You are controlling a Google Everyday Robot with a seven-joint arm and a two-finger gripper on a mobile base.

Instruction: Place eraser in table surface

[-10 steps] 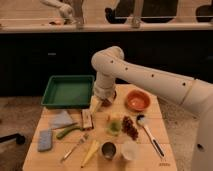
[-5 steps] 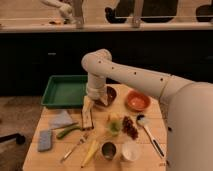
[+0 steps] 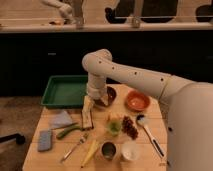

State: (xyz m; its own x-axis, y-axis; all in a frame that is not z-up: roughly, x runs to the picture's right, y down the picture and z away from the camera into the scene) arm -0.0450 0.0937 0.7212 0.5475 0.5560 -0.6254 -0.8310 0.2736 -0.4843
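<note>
The eraser [image 3: 87,119], a pale oblong block with dark edges, lies on the light wooden table surface [image 3: 55,159], just in front of the green tray. My gripper [image 3: 89,104] hangs from the white arm directly over the eraser's far end. How high above it the gripper is, and whether it touches the eraser, cannot be told.
A green tray [image 3: 64,91] sits at the back left. A dark bowl [image 3: 109,95] and an orange bowl [image 3: 137,101] stand to the gripper's right. A pale blue cloth [image 3: 61,119], blue-grey sponge [image 3: 45,140], fork [image 3: 75,146], banana [image 3: 90,152], cups [image 3: 108,149], grapes [image 3: 130,128] and a spoon [image 3: 148,133] lie around.
The arm and the gripper have barely moved. The eraser lies where it was.
</note>
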